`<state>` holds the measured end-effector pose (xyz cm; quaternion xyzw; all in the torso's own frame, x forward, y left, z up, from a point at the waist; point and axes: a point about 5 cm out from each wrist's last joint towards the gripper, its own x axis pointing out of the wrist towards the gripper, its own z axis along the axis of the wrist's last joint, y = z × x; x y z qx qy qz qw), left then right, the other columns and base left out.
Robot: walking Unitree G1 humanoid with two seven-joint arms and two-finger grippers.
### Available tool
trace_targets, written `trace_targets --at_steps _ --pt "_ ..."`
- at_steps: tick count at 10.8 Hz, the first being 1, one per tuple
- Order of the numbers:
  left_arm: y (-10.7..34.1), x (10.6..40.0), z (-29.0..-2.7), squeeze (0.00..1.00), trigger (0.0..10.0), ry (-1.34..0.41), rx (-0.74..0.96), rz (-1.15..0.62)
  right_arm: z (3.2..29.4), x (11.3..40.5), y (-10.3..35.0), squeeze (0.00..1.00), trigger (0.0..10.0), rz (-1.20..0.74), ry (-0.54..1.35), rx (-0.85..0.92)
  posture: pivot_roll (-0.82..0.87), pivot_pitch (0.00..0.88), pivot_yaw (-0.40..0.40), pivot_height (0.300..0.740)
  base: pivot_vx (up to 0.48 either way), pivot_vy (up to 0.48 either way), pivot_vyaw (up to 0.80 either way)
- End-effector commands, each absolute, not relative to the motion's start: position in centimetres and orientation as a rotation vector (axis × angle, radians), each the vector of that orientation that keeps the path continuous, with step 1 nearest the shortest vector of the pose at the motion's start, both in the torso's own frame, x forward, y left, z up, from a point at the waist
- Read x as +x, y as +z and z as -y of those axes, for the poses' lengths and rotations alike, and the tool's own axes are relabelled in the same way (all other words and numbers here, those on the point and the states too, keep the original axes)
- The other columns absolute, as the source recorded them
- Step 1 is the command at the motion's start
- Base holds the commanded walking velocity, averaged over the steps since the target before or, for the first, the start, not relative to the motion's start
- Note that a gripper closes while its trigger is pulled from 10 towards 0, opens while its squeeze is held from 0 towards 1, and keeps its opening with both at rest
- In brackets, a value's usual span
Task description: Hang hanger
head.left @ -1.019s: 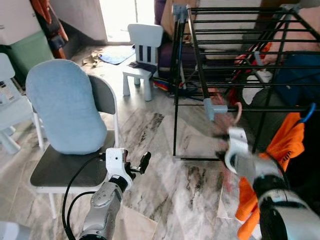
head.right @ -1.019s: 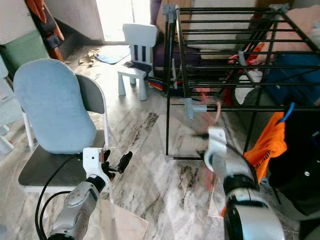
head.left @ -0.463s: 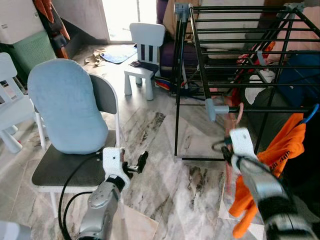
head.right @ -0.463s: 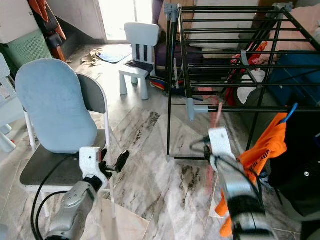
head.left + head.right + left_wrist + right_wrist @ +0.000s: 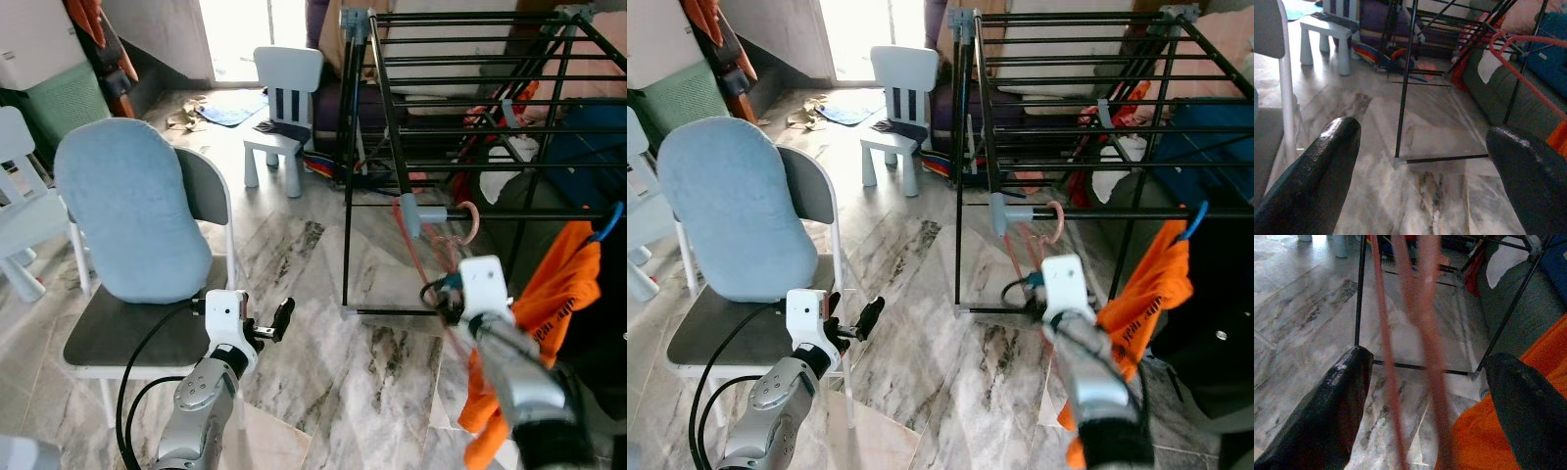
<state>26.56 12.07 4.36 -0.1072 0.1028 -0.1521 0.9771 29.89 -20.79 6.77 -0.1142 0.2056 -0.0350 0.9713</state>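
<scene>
A pink-red hanger (image 5: 423,247) hangs by its hook (image 5: 470,219) from the front rail of the black drying rack (image 5: 382,108). Its body is tilted and blurred. My right gripper (image 5: 438,294) is just below the rail, at the hanger's lower part. In the right wrist view its fingers (image 5: 1344,406) stand wide apart, open, with the blurred hanger bars (image 5: 1425,333) running between them without a grip. My left gripper (image 5: 269,323) is open and low in front of the chair, pointing at the rack; the hanger (image 5: 1533,88) shows past its fingers (image 5: 1327,161).
An orange garment (image 5: 558,284) hangs on a blue hook at the rack's right, close to my right arm. A chair with a blue cushion (image 5: 127,211) stands at the left, a small white child's chair (image 5: 279,98) further back. Marble floor (image 5: 294,255) lies open between chair and rack.
The right arm has risen and shifted a little right. The hanger's body has swung to a slant under the rail. The left arm has barely moved.
</scene>
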Motion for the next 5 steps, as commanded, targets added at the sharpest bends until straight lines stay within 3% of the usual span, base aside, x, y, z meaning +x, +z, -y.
trace_targets --at_steps 1,5 --pt "4.37 26.51 -12.09 0.00 10.0 -0.295 -0.194 -0.205 20.60 30.09 7.70 1.00 10.0 -0.371 -0.074 -0.223 -0.21 0.000 0.057 0.740 0.000 0.000 0.00" --pt "4.38 26.83 -11.79 0.00 10.0 -0.291 -0.145 -0.205 20.39 29.57 7.91 1.00 10.0 -0.360 -0.079 -0.199 -0.22 0.000 0.062 0.740 0.000 0.000 0.00"
